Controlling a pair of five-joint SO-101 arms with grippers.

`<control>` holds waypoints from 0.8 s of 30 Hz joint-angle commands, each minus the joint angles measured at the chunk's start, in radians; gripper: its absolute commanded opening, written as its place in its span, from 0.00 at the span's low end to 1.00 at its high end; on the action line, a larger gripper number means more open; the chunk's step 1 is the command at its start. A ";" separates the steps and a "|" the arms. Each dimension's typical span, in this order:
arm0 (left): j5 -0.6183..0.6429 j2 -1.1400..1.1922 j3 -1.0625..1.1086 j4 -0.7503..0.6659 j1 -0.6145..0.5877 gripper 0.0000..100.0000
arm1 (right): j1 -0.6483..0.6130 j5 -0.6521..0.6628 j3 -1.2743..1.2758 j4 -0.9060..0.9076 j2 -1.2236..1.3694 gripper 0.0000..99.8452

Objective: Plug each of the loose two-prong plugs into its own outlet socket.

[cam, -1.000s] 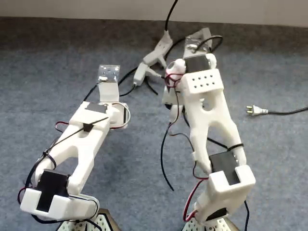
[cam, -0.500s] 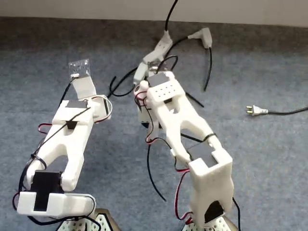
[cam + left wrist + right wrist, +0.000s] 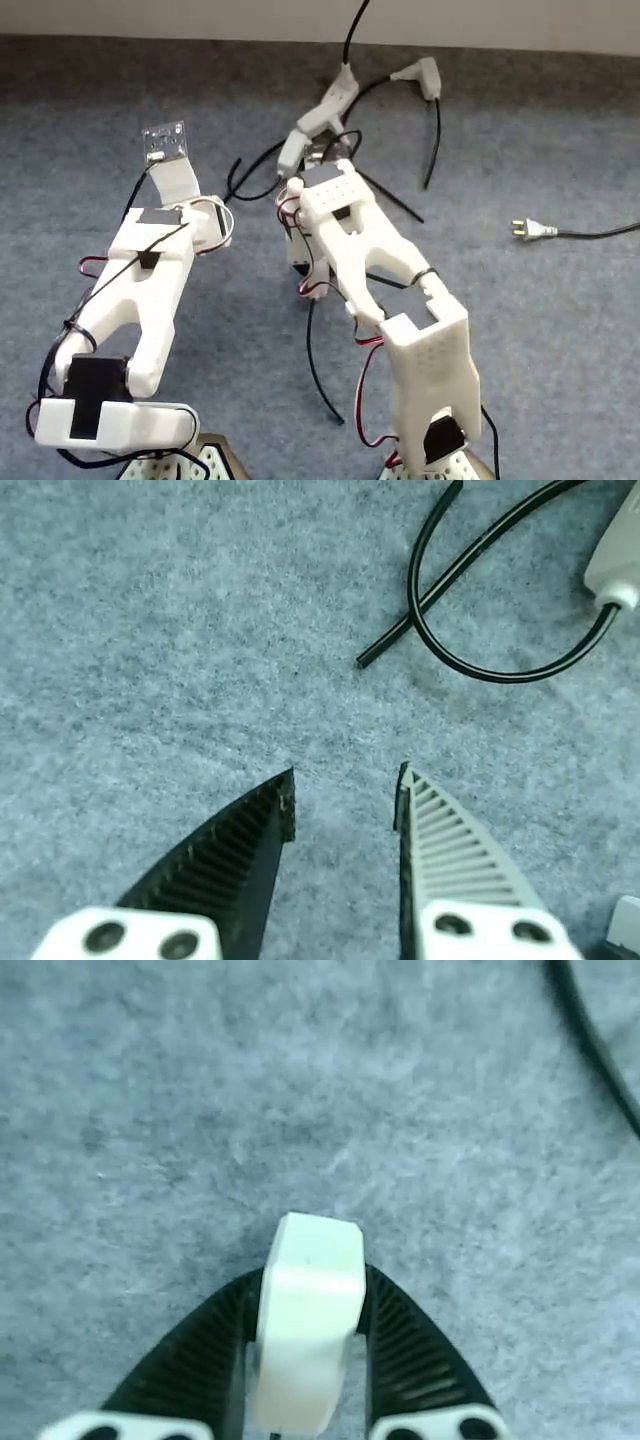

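Observation:
My left gripper (image 3: 345,775) hangs open over bare carpet, with nothing between its fingers; in the high view it (image 3: 166,148) is at the far left. A looped black cable (image 3: 470,660) lies just beyond it. My right gripper (image 3: 312,1275) is shut on a white plug body (image 3: 308,1330), held low over the carpet under the right arm (image 3: 345,225). A chain of white outlet sockets (image 3: 318,118) lies at the far middle. A white angled plug (image 3: 422,74) rests to the right of it. A loose two-prong plug (image 3: 530,230) lies at the right on its black cord.
Black cables (image 3: 255,175) tangle between the two arms and run under the right arm. A black cord (image 3: 600,234) leads off the right edge. A wall edge borders the far side of the grey carpet (image 3: 540,140).
My right arm has swung from the far right back toward the middle and nearer, leaving the angled white plug uncovered on the carpet. The left arm swung left a second ago and now holds still.

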 commanded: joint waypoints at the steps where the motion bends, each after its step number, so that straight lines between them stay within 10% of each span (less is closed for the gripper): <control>1: 0.006 -0.038 -0.038 -0.015 -0.005 0.17 | -0.010 0.044 -0.050 0.036 -0.015 0.05; 8: 0.006 -0.038 -0.038 -0.015 -0.005 0.17 | -0.010 0.044 -0.140 0.140 -0.015 0.26; 24: 0.006 -0.038 -0.035 -0.035 -0.004 0.17 | -0.108 0.043 -0.142 0.105 -0.013 0.27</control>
